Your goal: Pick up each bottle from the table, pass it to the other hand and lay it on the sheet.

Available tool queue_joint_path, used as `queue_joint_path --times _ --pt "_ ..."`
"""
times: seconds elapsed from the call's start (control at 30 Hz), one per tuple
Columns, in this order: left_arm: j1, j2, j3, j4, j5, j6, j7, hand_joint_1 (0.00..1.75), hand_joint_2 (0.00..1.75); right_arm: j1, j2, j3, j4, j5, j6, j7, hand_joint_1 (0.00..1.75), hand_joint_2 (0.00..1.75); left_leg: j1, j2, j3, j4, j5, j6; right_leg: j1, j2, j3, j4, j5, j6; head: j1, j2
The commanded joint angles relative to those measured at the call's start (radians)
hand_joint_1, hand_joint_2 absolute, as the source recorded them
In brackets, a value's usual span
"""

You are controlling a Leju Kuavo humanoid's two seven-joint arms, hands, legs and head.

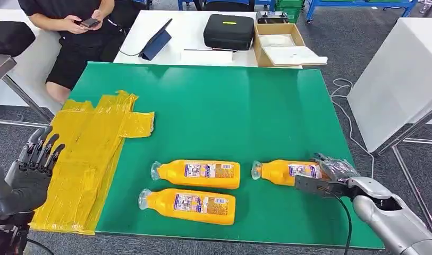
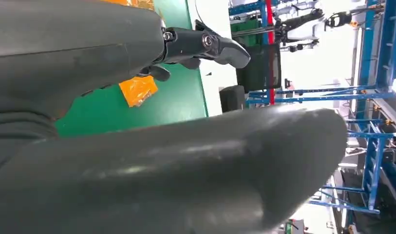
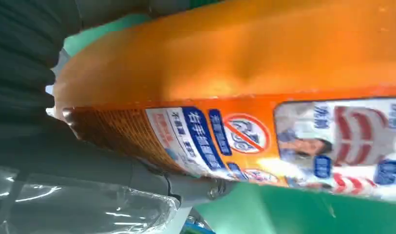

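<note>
Right hand (image 1: 330,175) clamps base of orange plastic bottle (image 1: 285,171) lying on green table (image 1: 229,106), right side. Two more orange bottles (image 1: 197,174) (image 1: 189,205) lie mid-table. Left hand (image 1: 33,170) raised, fingers apart, holding nothing, beside yellow plastic sheet (image 1: 91,154).

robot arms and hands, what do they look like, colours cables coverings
The right arm is smooth silver metal with a black cable running along it. The right hand is dark, wrapped in clear crinkled plastic. The left hand is dark grey, with slim black fingers and a thick grey thumb; screws mark its finger links.
</note>
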Motion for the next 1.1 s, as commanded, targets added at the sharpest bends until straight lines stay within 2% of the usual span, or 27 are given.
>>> queue_joint_path --times 0.03,0.27,0.37,0.43,0.77,0.87,1.0,1.1 --pt "-0.041 -0.020 -0.007 0.058 0.000 -0.007 0.009 0.00 0.00 0.073 0.072 -0.009 0.026 0.020 -0.020 0.038 1.75 1.75 0.002 -0.002 0.000 -0.002 0.002 -0.004 0.002 -0.002 0.002 -0.004 0.002 -0.002 0.000 0.000" --pt "-0.091 -0.036 -0.032 0.084 -0.008 -0.011 0.023 0.00 0.00 0.130 0.092 -0.058 -0.010 0.049 -0.030 0.068 1.75 1.75 0.001 -0.003 0.003 -0.002 0.002 -0.003 0.001 -0.004 0.004 -0.004 0.001 -0.002 0.000 0.000" --pt "-0.109 -0.040 -0.041 0.102 -0.020 -0.014 0.034 0.00 0.00 0.208 0.092 -0.146 -0.112 0.072 -0.030 0.079 1.75 1.75 0.001 -0.003 0.004 -0.002 0.001 -0.003 0.001 -0.003 0.005 -0.003 0.001 -0.001 0.000 0.000" --pt "-0.108 -0.042 -0.041 0.104 -0.019 -0.016 0.035 0.00 0.00 0.223 0.091 -0.163 -0.140 0.078 -0.027 0.087 1.75 1.75 0.001 -0.003 0.005 -0.002 0.002 -0.003 0.001 -0.004 0.005 -0.004 0.001 -0.001 0.000 0.000" --pt "-0.103 -0.045 -0.035 0.101 -0.023 -0.018 0.036 0.00 0.00 0.234 0.096 -0.195 -0.157 0.094 -0.017 0.084 1.75 1.75 0.002 -0.003 0.002 -0.002 0.002 -0.004 0.002 -0.003 0.003 -0.004 0.002 -0.002 0.000 0.000" --pt "-0.086 -0.071 -0.020 0.093 -0.043 -0.028 0.044 0.00 0.00 0.287 0.084 -0.300 -0.299 0.116 -0.016 0.067 1.75 1.75 0.001 -0.002 0.002 -0.002 0.002 -0.003 0.001 -0.003 0.003 -0.003 0.001 -0.002 0.000 0.000" --pt "-0.015 -0.074 -0.023 0.076 -0.082 -0.076 0.051 0.00 0.00 0.372 0.028 -0.505 -0.588 0.055 0.028 0.032 1.75 1.75 -0.001 -0.001 -0.001 0.000 0.001 -0.003 -0.001 -0.002 0.000 0.000 0.000 -0.001 0.000 0.000" --pt "0.020 -0.068 -0.032 0.084 -0.085 -0.109 0.038 0.00 0.00 0.412 0.039 -0.631 -0.715 0.035 0.052 -0.008 1.75 1.75 -0.003 0.000 -0.006 0.000 0.001 -0.002 -0.003 0.000 -0.005 0.003 0.000 -0.001 0.000 0.000"
